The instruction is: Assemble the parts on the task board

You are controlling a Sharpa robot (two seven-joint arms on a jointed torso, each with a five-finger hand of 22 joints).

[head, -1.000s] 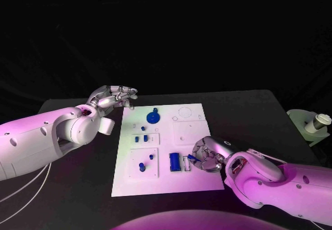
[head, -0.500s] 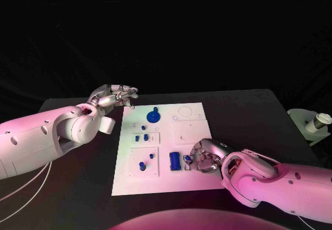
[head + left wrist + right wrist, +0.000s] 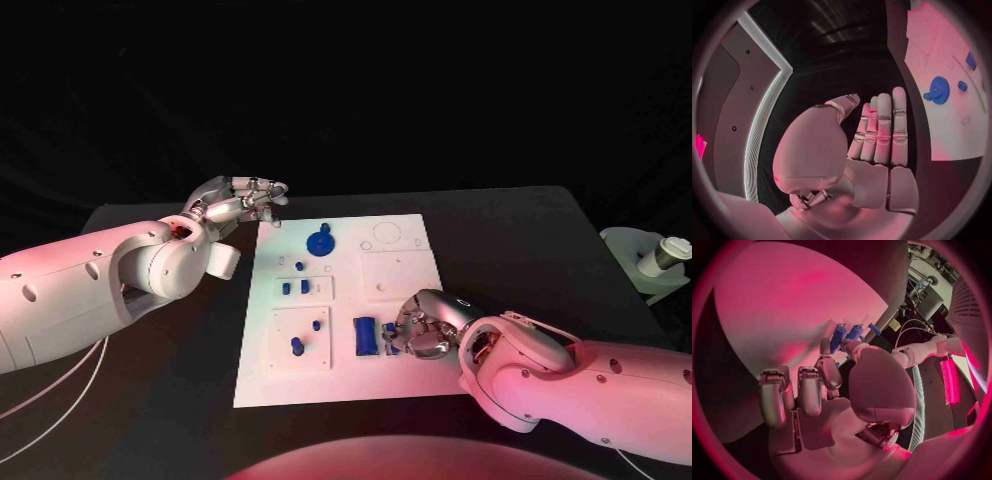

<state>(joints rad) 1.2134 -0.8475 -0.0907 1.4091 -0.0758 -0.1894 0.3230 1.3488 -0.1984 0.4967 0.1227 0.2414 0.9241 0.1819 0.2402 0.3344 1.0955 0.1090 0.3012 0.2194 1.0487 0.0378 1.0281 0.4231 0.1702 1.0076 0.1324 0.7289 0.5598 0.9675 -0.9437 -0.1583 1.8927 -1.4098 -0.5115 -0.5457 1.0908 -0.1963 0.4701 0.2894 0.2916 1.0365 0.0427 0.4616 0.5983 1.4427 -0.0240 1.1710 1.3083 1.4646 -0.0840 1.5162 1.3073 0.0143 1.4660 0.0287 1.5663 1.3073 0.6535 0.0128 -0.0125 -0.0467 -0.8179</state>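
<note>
Black counter (image 3: 173, 400), white task board (image 3: 346, 310) at centre. Right robot hand (image 3: 418, 325) pinches small blue part (image 3: 389, 328) beside long blue part (image 3: 365, 337). Left robot hand (image 3: 238, 203) empty, fingers straight together, off-board. Risk: part tilts, jams at slot.

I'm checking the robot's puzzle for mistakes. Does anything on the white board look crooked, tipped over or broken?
Nothing stands out. The task board lies flat on the table, and the blue parts, such as the gear, sit on it. The right hand works at the board's near right side, where a small blue part shows at its fingers; how that part sits cannot be told.
</note>
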